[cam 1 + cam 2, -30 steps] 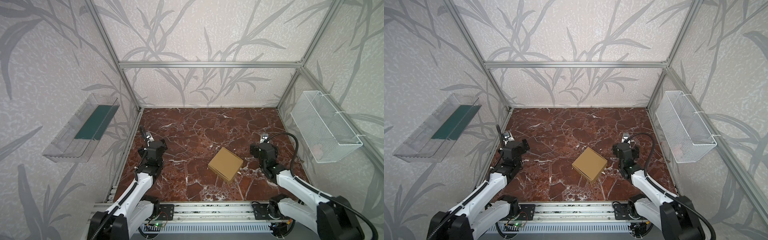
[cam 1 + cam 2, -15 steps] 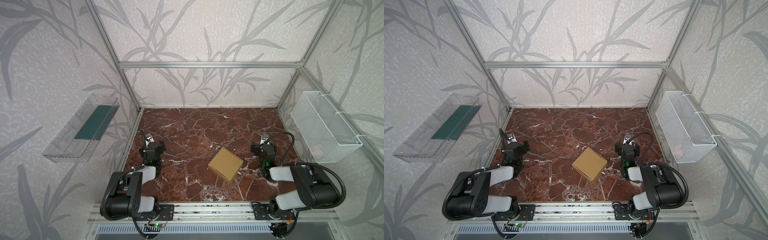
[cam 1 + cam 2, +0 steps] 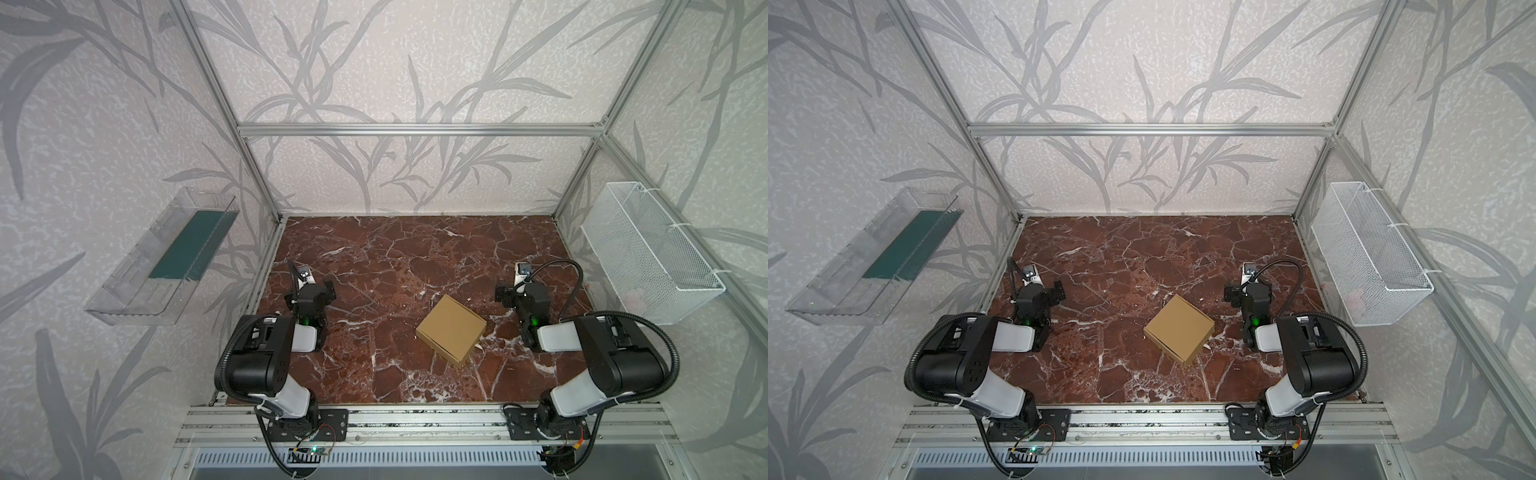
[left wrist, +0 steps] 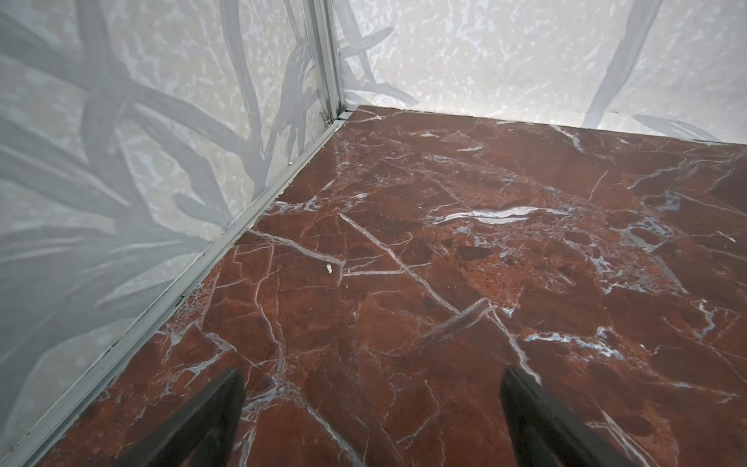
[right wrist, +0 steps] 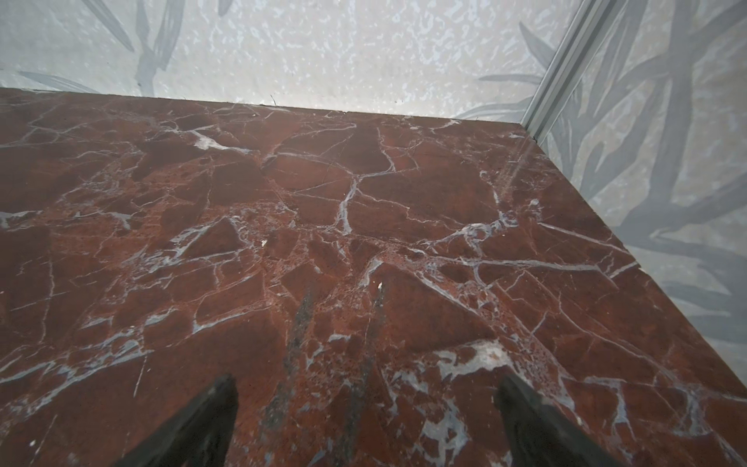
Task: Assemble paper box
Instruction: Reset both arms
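The paper box point(image 3: 451, 330) point(image 3: 1179, 328) is a small, flat, square tan cardboard box. It lies closed and turned diagonally on the red marble tabletop point(image 3: 415, 249), right of centre and toward the front. My left gripper point(image 3: 316, 289) point(image 3: 1045, 292) point(image 4: 372, 380) sits low near the left edge, open, with only bare marble between its fingers point(image 4: 218, 404). My right gripper point(image 3: 518, 292) point(image 3: 1246, 293) point(image 5: 366, 384) is just right of the box and apart from it. It is open and empty too. Neither wrist view shows the box.
A clear plastic tray point(image 3: 166, 257) hangs on the left wall and a white wire-mesh basket point(image 3: 648, 253) on the right wall. Aluminium frame posts stand at the back corners, and a rail point(image 3: 415, 419) runs along the front. Both arms are folded back with elbows raised.
Both arms have come down toward the tabletop, elbows sinking, and the grippers have edged slightly toward the box. The box has not moved.
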Robot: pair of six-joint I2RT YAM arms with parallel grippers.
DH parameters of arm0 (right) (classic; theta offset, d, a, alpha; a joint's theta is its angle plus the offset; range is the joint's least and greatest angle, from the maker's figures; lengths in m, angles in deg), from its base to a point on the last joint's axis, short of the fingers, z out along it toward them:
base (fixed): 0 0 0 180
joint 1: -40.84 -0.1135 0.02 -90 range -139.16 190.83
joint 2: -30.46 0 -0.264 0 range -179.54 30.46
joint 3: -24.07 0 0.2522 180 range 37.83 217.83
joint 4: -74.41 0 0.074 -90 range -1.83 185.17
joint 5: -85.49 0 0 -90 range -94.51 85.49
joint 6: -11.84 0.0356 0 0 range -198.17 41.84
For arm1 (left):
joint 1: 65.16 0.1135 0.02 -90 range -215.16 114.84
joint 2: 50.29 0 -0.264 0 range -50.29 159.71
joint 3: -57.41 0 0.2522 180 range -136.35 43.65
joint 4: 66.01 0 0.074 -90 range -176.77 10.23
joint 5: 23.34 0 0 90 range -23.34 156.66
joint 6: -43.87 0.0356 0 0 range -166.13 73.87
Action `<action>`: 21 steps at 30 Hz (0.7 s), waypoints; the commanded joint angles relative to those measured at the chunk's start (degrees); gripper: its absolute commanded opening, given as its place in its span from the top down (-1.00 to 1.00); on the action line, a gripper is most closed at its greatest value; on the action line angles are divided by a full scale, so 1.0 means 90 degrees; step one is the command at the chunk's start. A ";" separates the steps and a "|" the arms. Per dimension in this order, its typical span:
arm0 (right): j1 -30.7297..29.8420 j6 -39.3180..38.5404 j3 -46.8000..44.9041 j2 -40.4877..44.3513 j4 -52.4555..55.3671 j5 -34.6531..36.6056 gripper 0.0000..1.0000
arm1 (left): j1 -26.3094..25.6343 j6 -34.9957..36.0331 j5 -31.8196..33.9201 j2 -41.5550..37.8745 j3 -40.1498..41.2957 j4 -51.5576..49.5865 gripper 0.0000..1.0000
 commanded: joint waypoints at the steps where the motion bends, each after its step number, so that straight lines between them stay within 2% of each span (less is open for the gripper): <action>1: -0.0003 -0.0063 0.0025 -0.0036 -0.0310 -0.0059 -0.98 | -0.0033 0.0145 0.0121 0.0036 -0.0118 0.0257 -0.98; 21: -0.0001 -0.0050 0.0009 -0.0050 -0.0363 -0.0054 -0.98 | -0.0039 0.0156 0.0093 0.0037 -0.0128 0.0232 -0.98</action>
